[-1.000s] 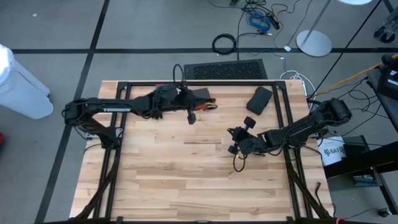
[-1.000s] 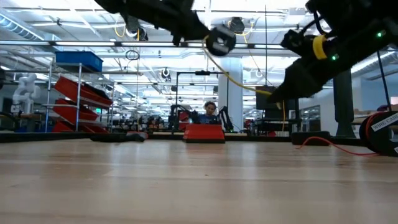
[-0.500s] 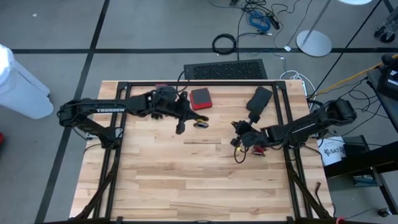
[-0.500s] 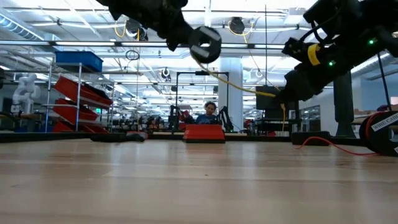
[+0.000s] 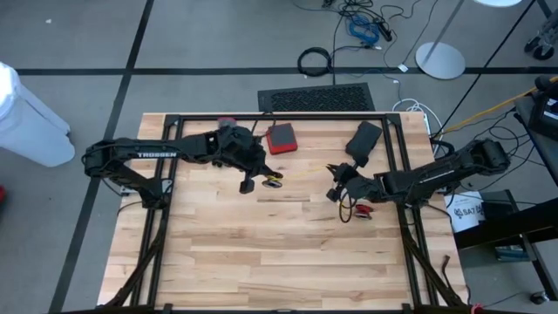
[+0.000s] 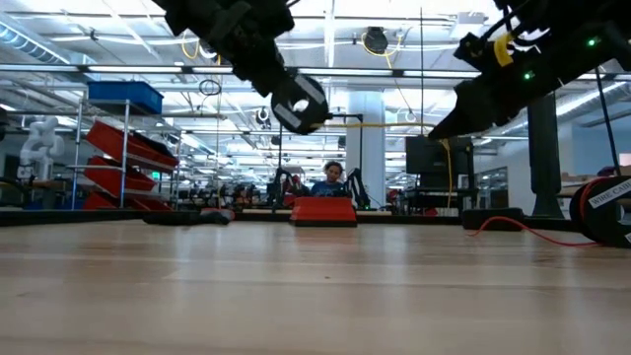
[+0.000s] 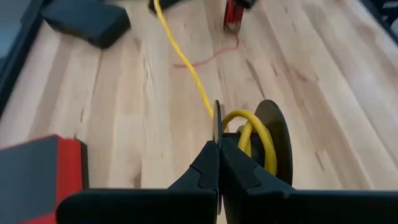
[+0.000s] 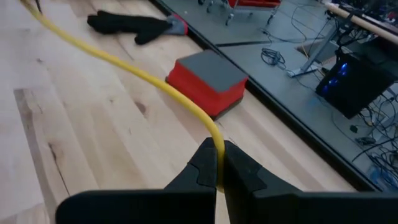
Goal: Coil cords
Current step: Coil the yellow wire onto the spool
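The yellow cord [image 7: 184, 62] stretches above the table between my two grippers. My left gripper [image 5: 248, 184] is shut on the rim disc of its spool, left of the table's middle, where the cord curls into a small loop [image 7: 254, 132] beside a dark disc [image 7: 278, 144]. My right gripper [image 5: 335, 193] is shut on the cord farther along, toward the right. In the low view the cord [image 6: 386, 124] runs almost level between them. A small red-tipped piece [image 5: 363, 209] with a thin red cord [image 7: 211, 58] lies on the table under my right gripper. My left gripper pinches the rim disc of the yellow cord's spool between its two shut fingers, which slant down from the table's left. The loop bulges out beside the fingers, clear of the table. My right gripper pinches the yellow cord [image 8: 217, 140] between its two fingertips, coming from the table's right and slanting slightly down. The cord leaves the fingers along their line, lifted clear of the table.
A red box [image 5: 281, 138] and a black box [image 5: 364, 139] sit near the far edge. A black glove [image 8: 134, 25] lies at the far edge left of the red box. A black frame [image 5: 288, 117] rims the table. A thick black cable ring [image 5: 315, 61] lies on the floor beyond.
My left gripper has tipped downward and gone toward the near edge and down, carrying the coiled end. My right gripper has risen and gone toward the far edge. The yellow cord between them has gone from a sagging curve to a nearly straight line.
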Controlling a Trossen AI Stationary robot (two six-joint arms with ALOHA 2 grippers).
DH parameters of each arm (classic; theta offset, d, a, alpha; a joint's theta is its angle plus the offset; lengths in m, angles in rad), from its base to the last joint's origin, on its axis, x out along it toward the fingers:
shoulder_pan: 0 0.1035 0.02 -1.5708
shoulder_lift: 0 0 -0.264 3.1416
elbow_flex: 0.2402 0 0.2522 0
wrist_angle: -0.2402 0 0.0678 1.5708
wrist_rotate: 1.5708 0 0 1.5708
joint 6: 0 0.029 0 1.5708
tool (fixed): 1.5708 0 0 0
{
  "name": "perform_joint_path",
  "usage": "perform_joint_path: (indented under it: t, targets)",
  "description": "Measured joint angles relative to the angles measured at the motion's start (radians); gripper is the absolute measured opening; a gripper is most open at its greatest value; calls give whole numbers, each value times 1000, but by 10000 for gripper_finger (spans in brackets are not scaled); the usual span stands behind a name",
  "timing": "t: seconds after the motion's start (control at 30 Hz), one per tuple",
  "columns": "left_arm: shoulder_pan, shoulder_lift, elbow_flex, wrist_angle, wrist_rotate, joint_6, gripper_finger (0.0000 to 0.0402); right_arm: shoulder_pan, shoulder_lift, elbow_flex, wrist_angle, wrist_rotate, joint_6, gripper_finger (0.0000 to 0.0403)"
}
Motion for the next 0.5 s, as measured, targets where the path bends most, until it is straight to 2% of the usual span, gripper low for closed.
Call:
perform_joint_path:
  t: [0.13, 0.5]
  targets:
    - [0, 41, 0, -5, -12, 8, 0, 0, -35, 0, 10, -10, -11, 0]
    - [-44, 176, 0, 142, -224, 52, 0, -1, -59, 0, 62, -25, -28, 0]
